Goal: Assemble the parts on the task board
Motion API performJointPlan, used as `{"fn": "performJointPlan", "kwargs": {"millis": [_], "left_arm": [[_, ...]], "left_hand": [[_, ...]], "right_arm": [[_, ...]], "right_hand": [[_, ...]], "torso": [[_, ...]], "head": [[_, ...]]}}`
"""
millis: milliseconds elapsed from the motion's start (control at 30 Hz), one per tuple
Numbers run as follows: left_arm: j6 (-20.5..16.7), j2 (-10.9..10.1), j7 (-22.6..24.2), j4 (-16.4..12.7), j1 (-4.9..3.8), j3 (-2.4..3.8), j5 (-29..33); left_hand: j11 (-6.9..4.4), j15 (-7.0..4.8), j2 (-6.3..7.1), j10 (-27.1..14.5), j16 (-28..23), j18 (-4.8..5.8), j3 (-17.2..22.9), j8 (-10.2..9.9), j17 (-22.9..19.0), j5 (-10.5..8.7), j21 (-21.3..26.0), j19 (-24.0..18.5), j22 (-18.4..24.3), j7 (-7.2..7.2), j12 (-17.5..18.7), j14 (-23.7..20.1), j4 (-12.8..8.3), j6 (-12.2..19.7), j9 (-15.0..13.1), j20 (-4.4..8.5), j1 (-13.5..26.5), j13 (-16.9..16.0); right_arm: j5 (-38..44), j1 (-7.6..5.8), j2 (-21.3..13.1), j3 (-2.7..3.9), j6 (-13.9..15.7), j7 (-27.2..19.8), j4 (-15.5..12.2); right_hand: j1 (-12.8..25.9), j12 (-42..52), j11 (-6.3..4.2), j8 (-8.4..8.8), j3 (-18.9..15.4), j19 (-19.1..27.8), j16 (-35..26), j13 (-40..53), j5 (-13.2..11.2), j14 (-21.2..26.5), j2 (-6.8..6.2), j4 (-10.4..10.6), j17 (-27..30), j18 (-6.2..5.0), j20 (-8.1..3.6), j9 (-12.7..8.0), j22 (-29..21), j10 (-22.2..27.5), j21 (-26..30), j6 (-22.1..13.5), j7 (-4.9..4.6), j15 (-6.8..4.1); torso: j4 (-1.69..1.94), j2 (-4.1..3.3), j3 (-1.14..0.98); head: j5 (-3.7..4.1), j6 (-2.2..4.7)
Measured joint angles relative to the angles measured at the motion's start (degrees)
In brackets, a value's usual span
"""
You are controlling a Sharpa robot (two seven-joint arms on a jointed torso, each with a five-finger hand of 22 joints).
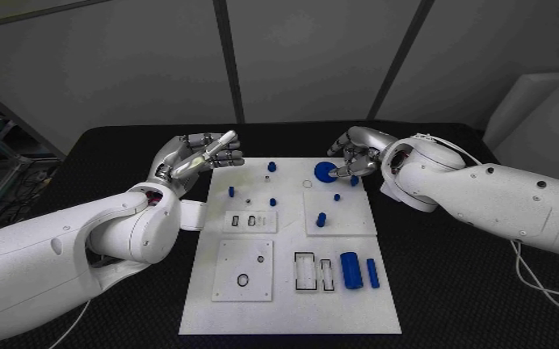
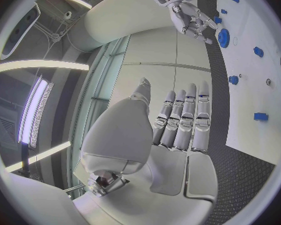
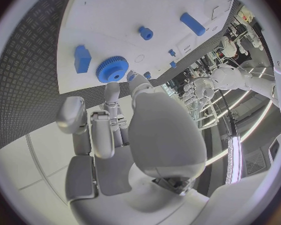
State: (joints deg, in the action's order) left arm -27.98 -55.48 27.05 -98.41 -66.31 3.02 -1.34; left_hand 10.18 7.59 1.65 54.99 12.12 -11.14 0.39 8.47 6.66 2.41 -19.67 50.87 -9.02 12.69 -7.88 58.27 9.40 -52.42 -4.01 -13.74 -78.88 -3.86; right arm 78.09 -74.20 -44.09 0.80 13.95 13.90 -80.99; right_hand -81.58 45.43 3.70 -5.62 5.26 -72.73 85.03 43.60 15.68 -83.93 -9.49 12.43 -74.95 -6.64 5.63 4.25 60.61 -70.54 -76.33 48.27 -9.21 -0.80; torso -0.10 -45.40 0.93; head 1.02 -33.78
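Note:
The white task board [image 1: 292, 300] lies in the middle of the table. A blue gear [image 1: 326, 173] lies flat near its far edge, with a small blue block [image 1: 354, 179] beside it. My right hand [image 1: 352, 157] hovers at the right side of the gear, fingers hanging apart and holding nothing. In the right wrist view the fingertips [image 3: 112, 92] end close to the gear [image 3: 112, 69] and the block [image 3: 82, 58]. My left hand [image 1: 205, 155] is raised at the board's far left corner, fingers straight, thumb apart, empty. The left wrist view shows the left hand [image 2: 172, 127], the gear [image 2: 223, 37] and the right hand [image 2: 189, 12].
Several small blue pegs [image 1: 273, 201] stand on the board's far half. Two blue cylinders [image 1: 350, 273] lie at the near right beside black-edged slots [image 1: 305, 270]. A black-edged round hole is in the near left plate. Black table [image 1: 454, 284] surrounds the board.

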Motion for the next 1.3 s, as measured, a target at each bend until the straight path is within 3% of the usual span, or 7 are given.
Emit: {"fn": "performJointPlan", "kwargs": {"millis": [300, 367, 700, 1133, 1300], "left_arm": [[0.00, -0.05, 0.00, 0.00, 0.01, 0.00, 0.01], [0.01, -0.03, 0.00, 0.00, 0.01, 0.00, 0.01], [0.01, 0.01, 0.00, -0.01, 0.01, 0.00, 0.01], [0.02, 0.00, -0.01, 0.02, 0.01, 0.00, 0.02], [0.02, 0.02, -0.01, 0.07, 0.01, 0.00, 0.02]], "left_hand": [[0.00, 0.00, 0.00, 0.00, 0.00, 0.00, 0.00, 0.00, 0.00, 0.00, 0.00, 0.00, 0.00, 0.00, 0.00, 0.00, 0.00, 0.00, 0.00, 0.00, 0.00, 0.00], [0.00, 0.00, 0.00, 0.00, 0.00, 0.00, 0.00, 0.00, 0.00, 0.00, 0.00, 0.00, 0.00, 0.00, 0.00, 0.00, 0.00, 0.00, 0.00, 0.00, 0.00, 0.00], [0.00, 0.00, 0.00, 0.00, 0.01, 0.00, 0.00, 0.01, 0.00, 0.00, 0.00, 0.00, 0.00, 0.00, 0.00, 0.00, 0.00, 0.00, 0.00, 0.00, 0.00, 0.00], [0.00, 0.00, 0.00, 0.00, 0.01, 0.00, 0.00, 0.01, 0.00, 0.00, 0.00, 0.00, 0.00, 0.00, 0.00, 0.00, 0.00, 0.00, -0.01, 0.00, 0.00, 0.00], [0.00, 0.00, 0.00, 0.00, 0.01, 0.00, 0.00, 0.01, 0.00, 0.00, 0.00, 0.00, 0.00, 0.00, 0.00, 0.00, 0.00, 0.00, -0.01, 0.00, 0.00, 0.00]], "right_arm": [[0.44, 0.36, 1.02, -0.06, -0.54, 0.51, 1.23], [0.49, 0.40, 1.30, -0.06, -0.57, 0.58, 1.48], [1.30, 1.17, 2.38, -0.14, -0.85, 0.68, 2.54], [2.39, 1.32, 3.18, -0.12, -1.05, 0.72, 3.46], [2.79, 1.32, 3.34, -0.08, -1.07, 0.72, 3.77]], "right_hand": [[-0.49, 4.05, 0.09, -0.65, -0.01, -0.20, 0.29, 4.23, 0.00, 0.00, 0.49, 0.63, 0.01, 0.04, 0.20, 0.00, 0.66, -0.92, -0.29, 0.25, 0.17, 0.00], [-0.68, 5.05, -0.03, -0.73, -0.01, -0.23, 0.54, 5.27, -0.01, 0.00, 0.68, 0.63, 0.01, 0.91, 0.24, 0.07, 0.82, -1.10, -0.45, 0.64, 0.04, 0.00], [-1.16, 8.89, -0.01, -1.49, 0.15, -0.60, 0.85, 9.27, -0.02, 0.00, 1.16, 0.79, 0.01, 0.90, 0.19, 0.13, 1.30, -2.25, -0.61, 1.33, 0.33, 0.00], [-1.44, 12.00, -0.12, -1.86, 0.43, -0.59, 1.16, 12.57, -0.03, 0.00, 1.45, 0.51, 0.02, 0.89, 0.19, 0.18, 1.69, -3.18, -0.84, 2.16, 0.32, 0.00], [-2.12, 13.87, -0.12, -2.36, 0.98, -1.00, 1.37, 14.47, 0.27, 0.00, 2.13, -0.05, 0.02, 0.89, 0.19, 0.16, 2.13, -3.59, -1.06, 2.96, 0.35, -0.01]], "torso": [[0.00, 0.00, -0.02], [0.00, 0.00, -0.01], [0.00, 0.00, -0.02], [0.00, -0.03, -0.02], [0.00, -0.03, -0.03]], "head": [[0.20, 0.23], [0.21, 0.24], [0.13, 0.00], [-0.06, -0.32], [-0.07, -0.40]]}}
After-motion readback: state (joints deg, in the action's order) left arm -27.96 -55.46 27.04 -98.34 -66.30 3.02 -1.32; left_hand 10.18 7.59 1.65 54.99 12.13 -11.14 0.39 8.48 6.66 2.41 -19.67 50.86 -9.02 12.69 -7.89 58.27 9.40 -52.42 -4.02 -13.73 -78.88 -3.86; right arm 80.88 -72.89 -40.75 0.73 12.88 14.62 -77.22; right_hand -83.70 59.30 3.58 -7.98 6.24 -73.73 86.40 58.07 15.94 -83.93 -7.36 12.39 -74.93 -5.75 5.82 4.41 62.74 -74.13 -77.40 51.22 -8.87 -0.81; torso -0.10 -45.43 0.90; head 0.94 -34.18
